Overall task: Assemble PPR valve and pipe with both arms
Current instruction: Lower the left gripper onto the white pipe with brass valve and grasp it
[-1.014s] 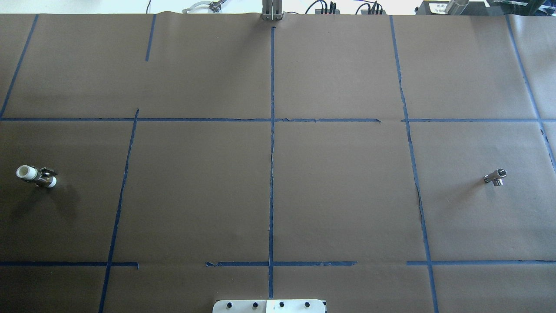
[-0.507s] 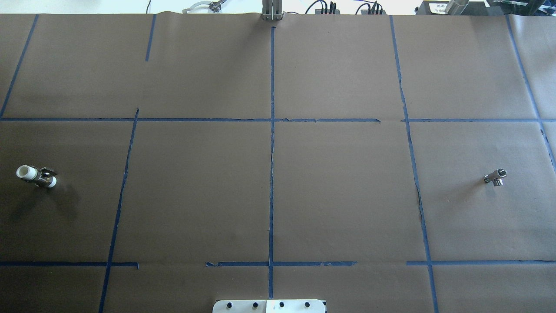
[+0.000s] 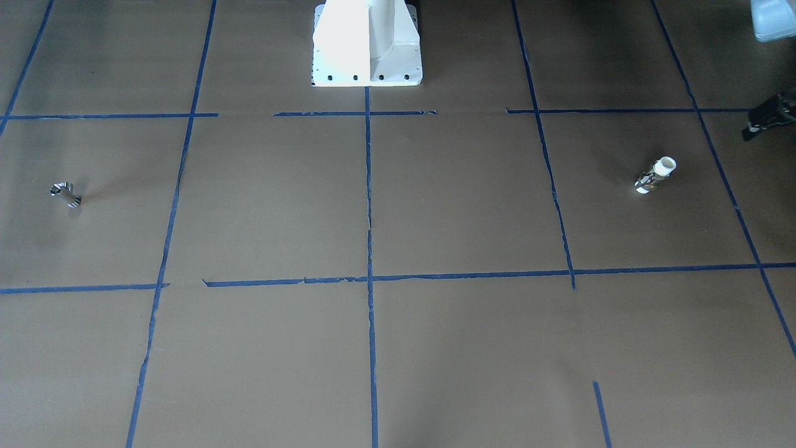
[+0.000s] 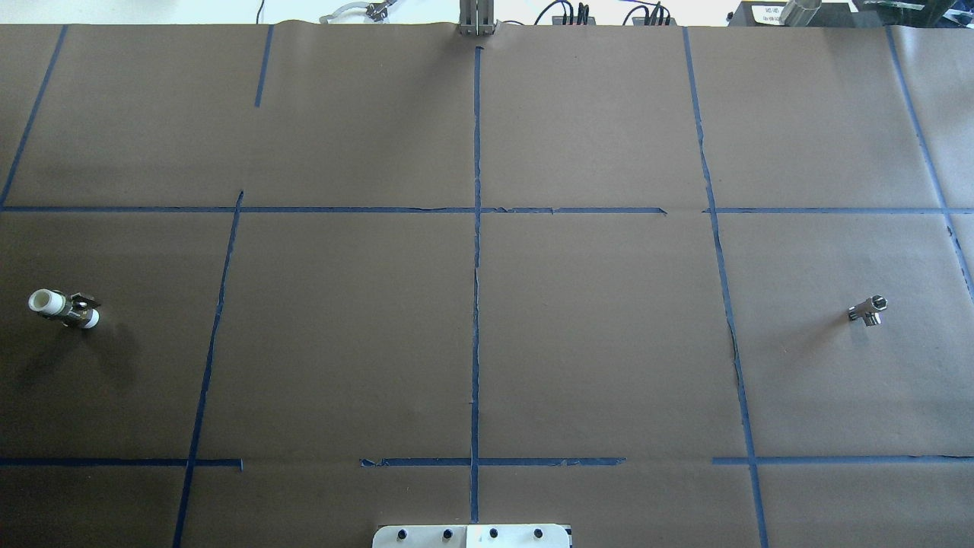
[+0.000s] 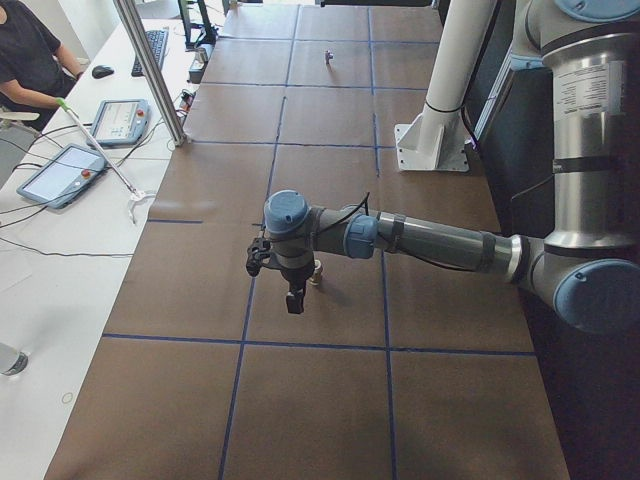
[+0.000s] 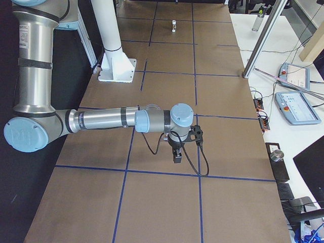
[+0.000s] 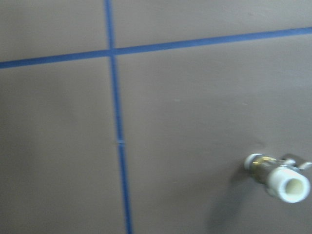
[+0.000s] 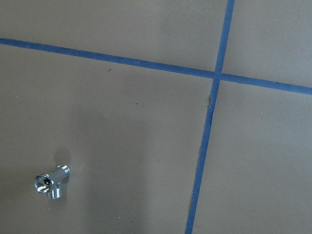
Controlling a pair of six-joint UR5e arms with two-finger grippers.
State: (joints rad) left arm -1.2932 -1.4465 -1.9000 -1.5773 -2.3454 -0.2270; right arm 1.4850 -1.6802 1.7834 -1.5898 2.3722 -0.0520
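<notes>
The PPR valve point(image 4: 65, 308), with white ends and a brass-and-silver middle, lies on the brown table at the far left; it also shows in the front view point(image 3: 656, 175) and the left wrist view point(image 7: 278, 175). The silver pipe point(image 4: 867, 310) lies at the far right, also in the front view point(image 3: 66, 193) and the right wrist view point(image 8: 51, 181). My left gripper point(image 5: 294, 303) hangs above the table close beside the valve point(image 5: 316, 275). My right gripper point(image 6: 177, 157) hangs over the pipe's area. I cannot tell whether either is open or shut. No fingers show in the wrist views.
The white pedestal point(image 3: 367, 43) stands at the robot's side of the table point(image 4: 593, 327), which is brown paper with blue tape lines. A metal post point(image 5: 150, 70), tablets and cables lie beyond the far edge. A person point(image 5: 30, 50) sits at the adjoining desk.
</notes>
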